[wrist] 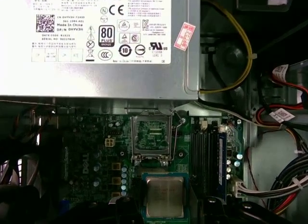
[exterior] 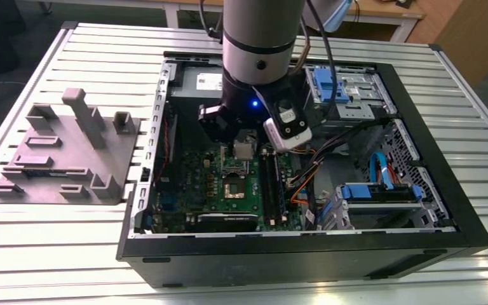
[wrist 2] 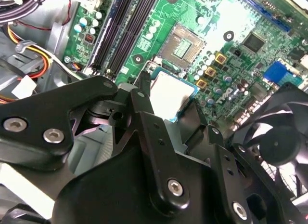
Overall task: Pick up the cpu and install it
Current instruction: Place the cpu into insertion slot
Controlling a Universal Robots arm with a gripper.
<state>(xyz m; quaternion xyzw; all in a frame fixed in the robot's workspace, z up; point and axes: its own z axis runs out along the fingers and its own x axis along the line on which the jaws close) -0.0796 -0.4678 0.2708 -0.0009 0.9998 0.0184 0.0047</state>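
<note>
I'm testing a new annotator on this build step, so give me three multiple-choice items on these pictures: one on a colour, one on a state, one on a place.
1. What colour is the large flat circuit board?
A) green B) red C) white

2. In what state is the dark square socket with the metal frame?
A) holding a chip B) empty C) hidden under a cover

3. Where is the small silvery square cpu?
A) seated in the socket B) lying flat on the circuit board C) between the fingers of the black gripper, apart from the socket

Key:
1 A: the board looks green in both wrist views.
2 B: bare contacts show inside the frame.
3 C: in the second wrist view the fingers flank the chip, beside the socket.
</note>
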